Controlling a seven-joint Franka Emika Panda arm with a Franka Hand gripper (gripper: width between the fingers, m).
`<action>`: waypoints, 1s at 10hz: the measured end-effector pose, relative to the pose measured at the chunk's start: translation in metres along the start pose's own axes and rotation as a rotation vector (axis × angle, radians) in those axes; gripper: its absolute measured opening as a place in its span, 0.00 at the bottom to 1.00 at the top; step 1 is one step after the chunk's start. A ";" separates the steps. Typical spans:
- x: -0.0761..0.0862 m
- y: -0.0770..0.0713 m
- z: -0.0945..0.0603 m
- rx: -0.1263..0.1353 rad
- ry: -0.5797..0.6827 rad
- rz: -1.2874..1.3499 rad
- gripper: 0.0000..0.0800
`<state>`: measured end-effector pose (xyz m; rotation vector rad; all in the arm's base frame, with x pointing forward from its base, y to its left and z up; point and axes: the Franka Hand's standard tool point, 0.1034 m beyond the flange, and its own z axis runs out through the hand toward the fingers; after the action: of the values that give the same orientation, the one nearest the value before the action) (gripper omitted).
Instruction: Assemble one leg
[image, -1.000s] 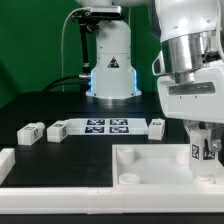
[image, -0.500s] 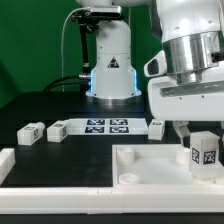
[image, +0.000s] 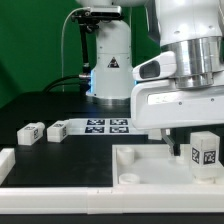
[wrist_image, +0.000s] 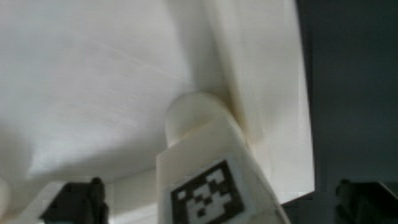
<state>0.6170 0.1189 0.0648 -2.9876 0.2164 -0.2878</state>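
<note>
A leg (image: 205, 151), a chunky white peg with a black-and-white tag, stands upright at the corner of the large white panel (image: 150, 166) on the exterior view's right. My gripper (image: 183, 140) hangs just above it and a little to the exterior view's left, open and holding nothing. In the wrist view the leg (wrist_image: 215, 175) rises from the panel's corner (wrist_image: 107, 90). The two dark fingertips (wrist_image: 79, 201) stand wide apart on either side of the leg, clear of it.
Three more legs lie on the dark table: two (image: 31, 132) (image: 57, 129) at the exterior view's left and one (image: 157, 125) behind the panel. The marker board (image: 106, 125) lies between them. The robot base (image: 110, 70) stands behind. A white block (image: 5, 160) sits at the left edge.
The gripper has let go of the leg and moved slightly down. The leg stays standing at the panel's corner.
</note>
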 end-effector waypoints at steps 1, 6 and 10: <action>0.000 -0.003 -0.001 -0.008 0.002 -0.112 0.81; 0.005 -0.007 -0.004 -0.033 -0.018 -0.439 0.81; 0.005 -0.007 -0.004 -0.033 -0.018 -0.427 0.37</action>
<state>0.6216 0.1243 0.0705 -3.0388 -0.4282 -0.3003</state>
